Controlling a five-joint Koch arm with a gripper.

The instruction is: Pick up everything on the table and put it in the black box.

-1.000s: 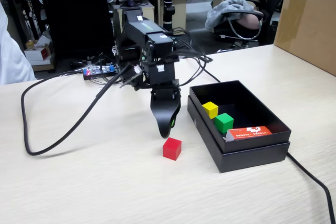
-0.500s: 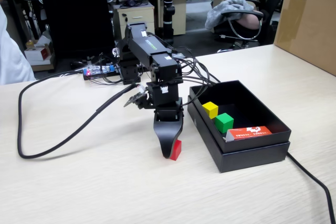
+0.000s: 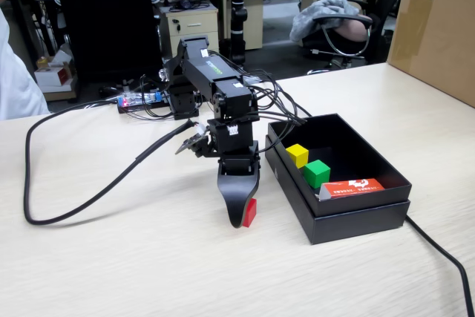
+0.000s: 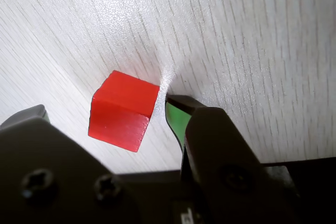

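Note:
The red cube [image 3: 249, 213] rests on the pale wood-grain table [image 3: 111, 265] just left of the black box [image 3: 356, 217]. My gripper [image 3: 242, 213] points down at the table with its jaws on either side of the red cube. In the wrist view the red cube [image 4: 123, 111] lies between the jaws of my gripper [image 4: 107, 106]. The cube sits against the right fingertip [image 4: 181, 103], with a clear gap to the left one, so the gripper is open. The yellow cube [image 3: 297, 155] and the green cube [image 3: 317, 174] lie inside the box.
A flat red-and-white packet [image 3: 352, 188] lies in the box's front corner. A big brown carton [image 3: 438, 27] stands at the back right. Black cables [image 3: 44, 217] loop over the left of the table and another [image 3: 445, 257] runs off at the right. A small board [image 3: 137, 102] sits behind the arm.

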